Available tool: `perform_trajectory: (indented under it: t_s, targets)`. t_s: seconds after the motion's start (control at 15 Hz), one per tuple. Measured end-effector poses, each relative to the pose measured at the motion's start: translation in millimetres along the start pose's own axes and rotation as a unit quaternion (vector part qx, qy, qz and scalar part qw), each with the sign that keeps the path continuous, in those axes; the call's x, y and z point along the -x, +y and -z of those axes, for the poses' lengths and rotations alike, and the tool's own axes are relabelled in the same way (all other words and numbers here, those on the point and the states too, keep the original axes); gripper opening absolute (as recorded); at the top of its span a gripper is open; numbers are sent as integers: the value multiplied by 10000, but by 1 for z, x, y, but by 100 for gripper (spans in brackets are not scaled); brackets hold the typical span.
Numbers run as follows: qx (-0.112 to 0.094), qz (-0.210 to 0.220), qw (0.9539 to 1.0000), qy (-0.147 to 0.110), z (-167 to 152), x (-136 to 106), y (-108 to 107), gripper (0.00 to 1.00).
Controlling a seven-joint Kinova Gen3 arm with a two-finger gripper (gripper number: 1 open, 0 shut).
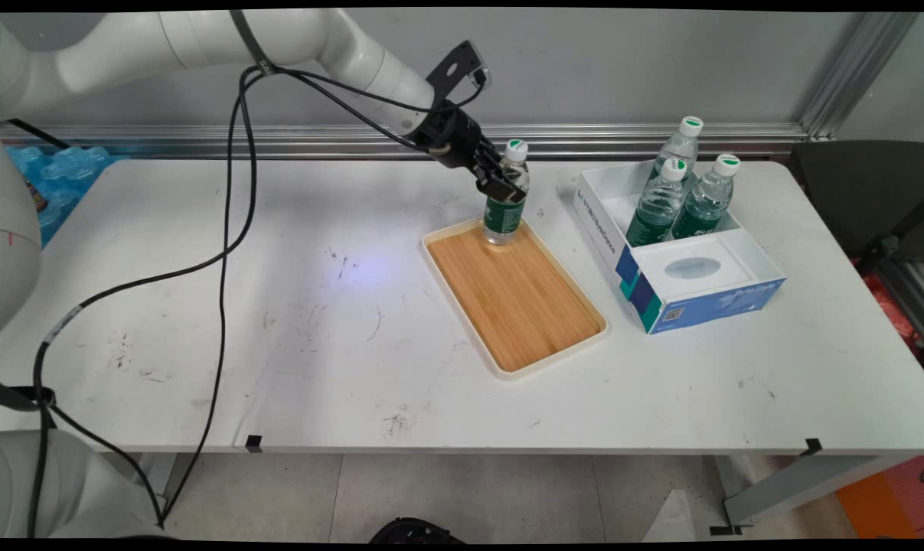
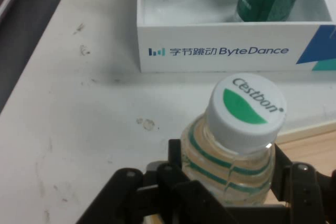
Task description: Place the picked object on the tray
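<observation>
White table [image 1: 316, 337], end effector [image 1: 504, 186] clamped on Cestbon bottle [image 1: 505, 207] over wooden tray [image 1: 519, 302], ByteDance box [image 1: 680, 264] beside

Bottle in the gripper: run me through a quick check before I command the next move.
1. Grip: the gripper is shut on the bottle, fingers on both sides of its shoulder below the cap: ok.
2. Bottle upright: ok.
3. Bottle over the tray's far corner: ok.
4. Bottle base resting on the wood or just above it: cannot tell.
5. Clearance to the white box: apart, with bare table between: ok.
6. The three bottles in the box stand upright: ok.
</observation>
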Motion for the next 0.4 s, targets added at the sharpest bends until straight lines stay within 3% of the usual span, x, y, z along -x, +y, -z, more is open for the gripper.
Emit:
perform_trajectory:
  t_s: [0.13,0.2,0.4]
  targets:
    - [10,41,10000,15,-5,2,-1,0]
    - [12,58,10000,20,-6,3,-2,100]
    - [11,94,10000,18,-7,7,-3,100]
